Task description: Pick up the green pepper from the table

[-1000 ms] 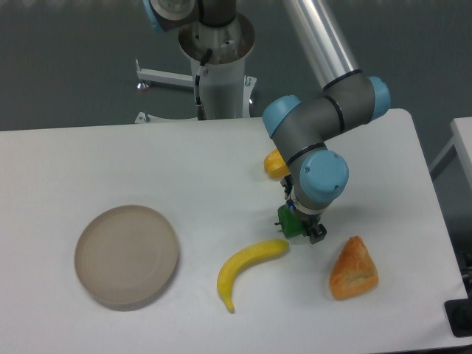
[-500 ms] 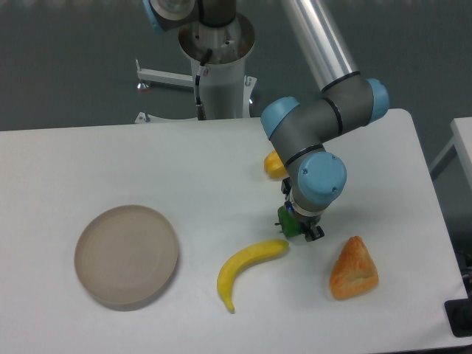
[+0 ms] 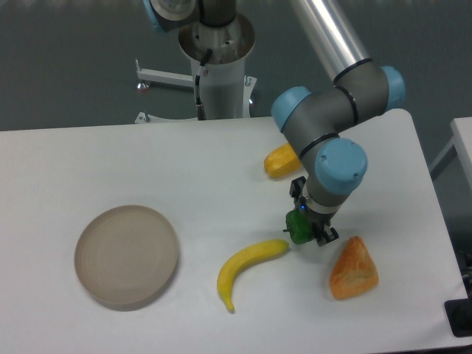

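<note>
pepper (image 3: 298, 226): right of middle on the table (image 3: 110, 162), just right of the banana (image 3: 247, 267) tip | claw (image 3: 308, 230): straight over it, looks closed on its sides | way it points: stem to the left, round lump, no clear long side | next: lift straight up
</note>
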`<act>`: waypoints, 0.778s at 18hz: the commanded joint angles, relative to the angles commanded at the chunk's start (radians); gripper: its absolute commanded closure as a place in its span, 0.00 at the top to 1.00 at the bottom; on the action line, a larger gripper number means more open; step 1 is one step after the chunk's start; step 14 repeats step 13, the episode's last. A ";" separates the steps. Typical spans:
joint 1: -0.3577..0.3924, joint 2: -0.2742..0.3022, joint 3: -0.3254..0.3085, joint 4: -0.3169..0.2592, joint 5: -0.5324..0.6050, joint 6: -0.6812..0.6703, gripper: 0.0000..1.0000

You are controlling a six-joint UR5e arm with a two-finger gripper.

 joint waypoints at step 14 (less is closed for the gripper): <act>0.025 -0.006 0.046 0.000 -0.069 -0.015 0.44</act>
